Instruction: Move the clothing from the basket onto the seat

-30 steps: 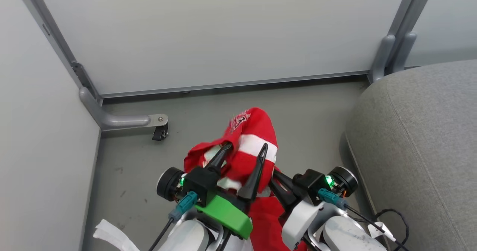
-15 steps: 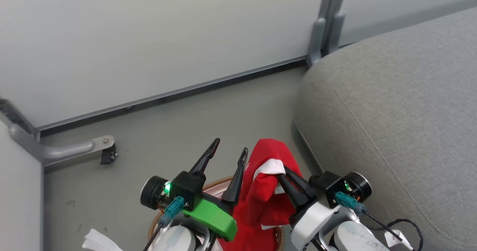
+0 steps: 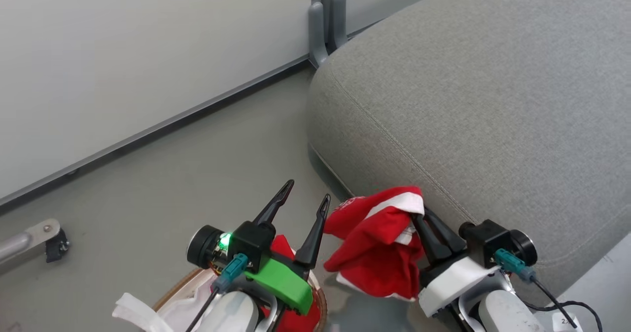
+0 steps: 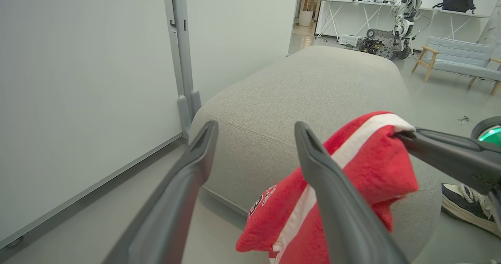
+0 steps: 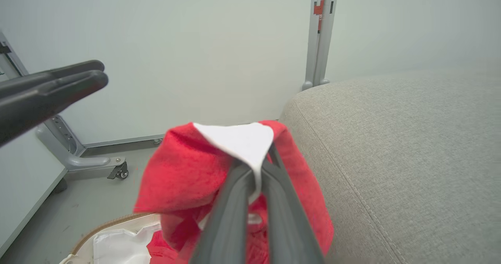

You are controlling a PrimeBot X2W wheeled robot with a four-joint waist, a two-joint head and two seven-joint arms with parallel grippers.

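Head view: the red jersey with white panels and trim (image 3: pixel 379 246) hangs bunched from the right gripper (image 3: pixel 420 215), whose two dark fingers are pinched together on a white band of the cloth. The jersey is in the air, clear of the oval white plastic basket with the brown woven rim (image 3: pixel 173 283) at the near left. It hangs just beside the rounded near-left edge of the large grey woven seat (image 3: pixel 468 100), not yet over its top. The left gripper (image 3: pixel 306 190) stands above the basket with its fingers spread wide and nothing between them. A plain red piece (image 3: pixel 283 247) lies in the basket beneath it. One relation looks decisive for the coming move: the seat's top lies to the right of and farther than the holding fingers, while the cloth's bulk droops down and left from the pinch. The right arm is the nearer one to the seat, so it should carry right and far. It must go high enough for the hanging tail to clear the rounded edge.
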